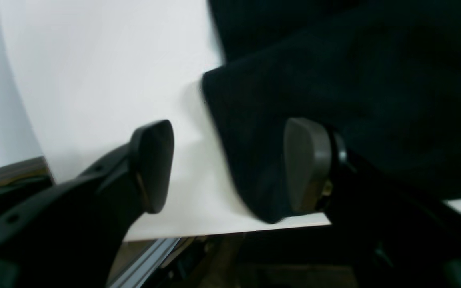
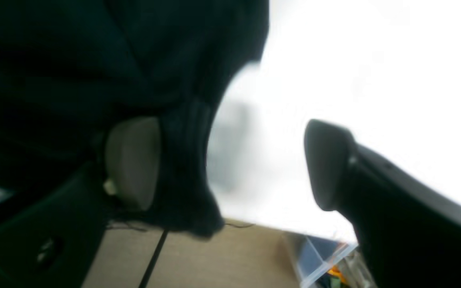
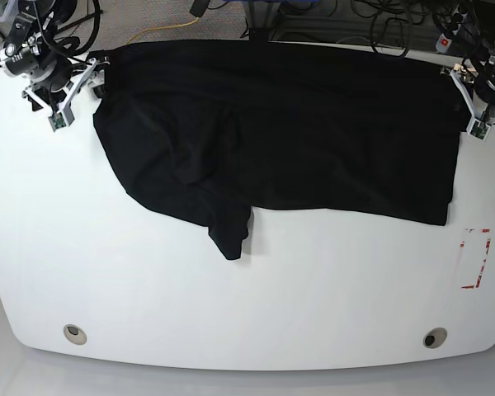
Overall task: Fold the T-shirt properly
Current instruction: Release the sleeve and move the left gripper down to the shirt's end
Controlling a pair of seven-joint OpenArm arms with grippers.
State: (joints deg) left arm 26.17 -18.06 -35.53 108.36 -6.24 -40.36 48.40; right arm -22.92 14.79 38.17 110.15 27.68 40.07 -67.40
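T-shirt point(image 3: 313, 124) across table's point(image 3: 231, 313) rear, seemingly

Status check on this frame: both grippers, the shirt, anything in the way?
Left gripper open, right gripper open, each at a far shirt corner. T-shirt spread across white table, one flap bunched near middle. Nothing in the way.

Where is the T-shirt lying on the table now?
In the base view the T-shirt lies spread across the far half of the white table, between both grippers.
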